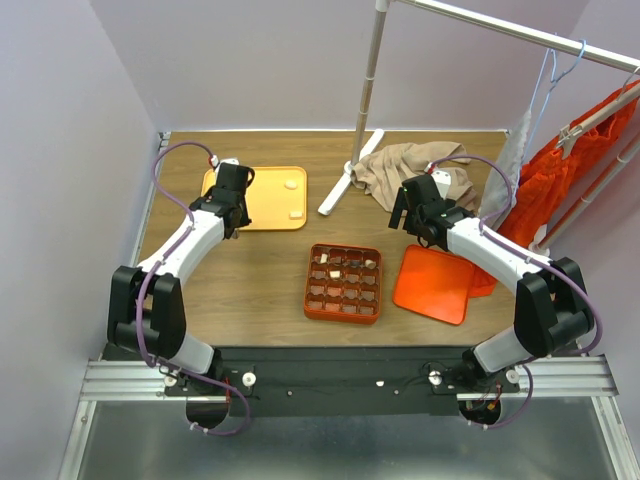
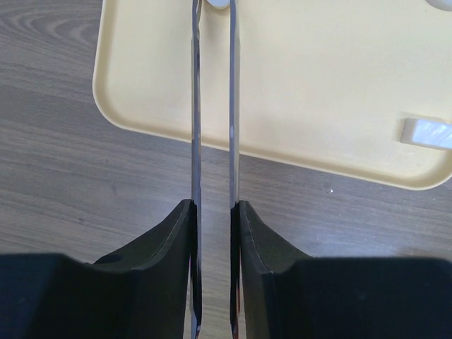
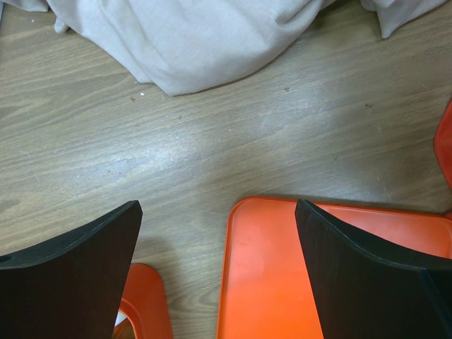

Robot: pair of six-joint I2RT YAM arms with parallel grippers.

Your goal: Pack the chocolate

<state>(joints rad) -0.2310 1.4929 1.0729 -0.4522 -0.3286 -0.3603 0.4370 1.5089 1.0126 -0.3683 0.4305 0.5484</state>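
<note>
My left jaws are pinched to a narrow slit around a cream lump (image 2: 216, 3) of chocolate at their tips, over the yellow tray (image 2: 318, 85). My right jaws gape wide, empty. I should lift straight and gently, then aim for a free cell in the gridded box (image 1: 343, 318).

The wooden worktop (image 1: 250, 275) carries five things. A pale yellow tray (image 1: 270, 210) sits toward the far left corner. An orange gridded box (image 1: 343, 318) lies around the middle, and just to its right, apart from it, a flat orange tray (image 1: 435, 285) lies askew. Toward the far edge lies the slanting white foot of a garment rail (image 1: 345, 180), with a crumpled beige cloth (image 1: 400, 170) heaped just to its right.
</note>
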